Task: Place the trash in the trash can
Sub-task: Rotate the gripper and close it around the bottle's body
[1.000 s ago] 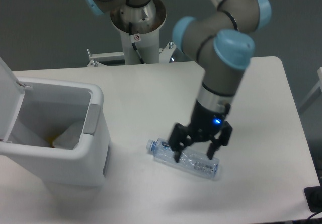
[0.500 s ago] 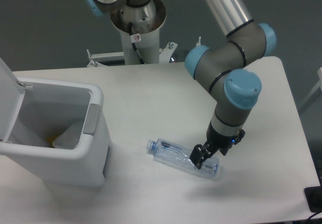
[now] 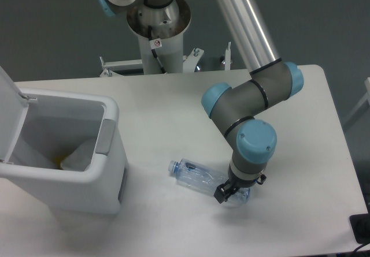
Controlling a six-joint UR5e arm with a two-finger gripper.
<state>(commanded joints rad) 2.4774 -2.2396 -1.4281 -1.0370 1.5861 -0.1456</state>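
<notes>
End effector (image 3: 226,192) down at the right end of the bottle (image 3: 199,179); finger state cannot be told.
Bottle lies flat on the bench (image 3: 173,107), cap pointing left. Trash can (image 3: 60,179) at near left, lid up.

white table (image 3: 173,104) | on it: bottle (image 3: 199,177), trash can (image 3: 69,170)

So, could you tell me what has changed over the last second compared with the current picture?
The gripper swung from straddling the middle of the bottle to its base end and dropped low against it, the wrist folding down over it. Whether the jaws have closed is hidden. The bottle has stayed lying on the table, cap toward the trash can, whose lid remains open.
</notes>
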